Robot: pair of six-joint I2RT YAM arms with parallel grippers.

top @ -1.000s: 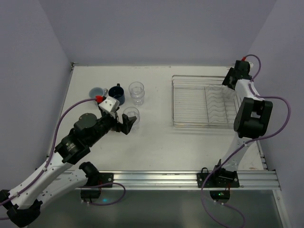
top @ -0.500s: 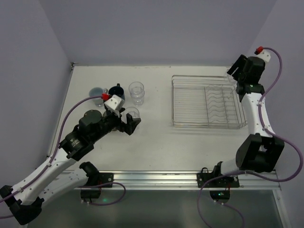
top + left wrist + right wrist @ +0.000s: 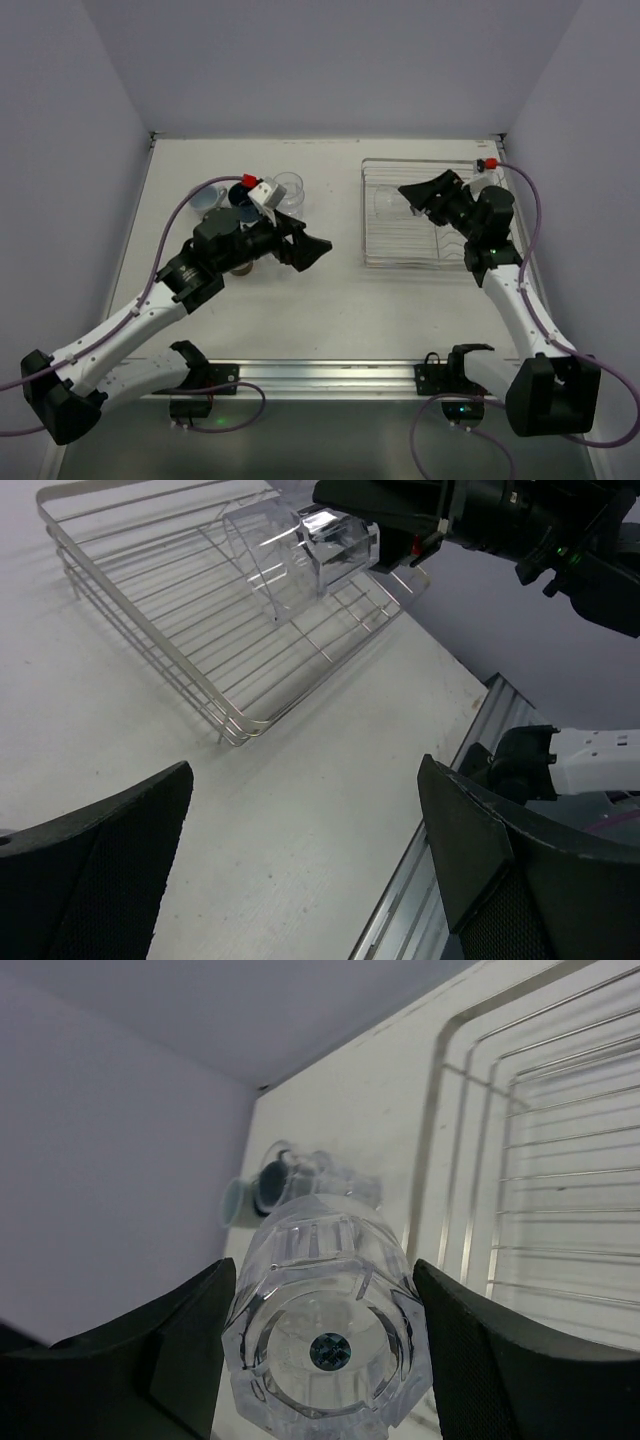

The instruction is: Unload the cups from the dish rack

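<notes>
From above, the right gripper (image 3: 408, 195) hangs over the left part of the dish rack (image 3: 440, 263), pinching a clear glass tumbler (image 3: 386, 203). On the table's left stand a light blue mug (image 3: 207, 195), a navy mug (image 3: 240, 194) and another clear tumbler (image 3: 290, 186). The left gripper (image 3: 312, 246) sits between that group and the rack, pointing at the rack. The step in hand looks like carrying the held glass out. To do it well, I would keep it above the rack's left rim while moving left. Then either set it upright near the other cups or pass it into the waiting left gripper.

In the left wrist view, the left gripper's fingers (image 3: 95, 865) are spread wide and hold nothing, with bare table between them. Beyond them the tumbler (image 3: 270, 560) lies tilted over the rack's wire floor (image 3: 140, 618), mouth toward the near left. The right gripper is clamped at its base end. The glass is well clear of the wires. A sideways glass held by the base may slip, so a slow move seems wise.

In the right wrist view, the tumbler's faceted base (image 3: 325, 1345) fills the gap, and both fingers (image 3: 175, 1345) are pressed against its sides. The rack is to the right, and the mugs are far beyond.
</notes>
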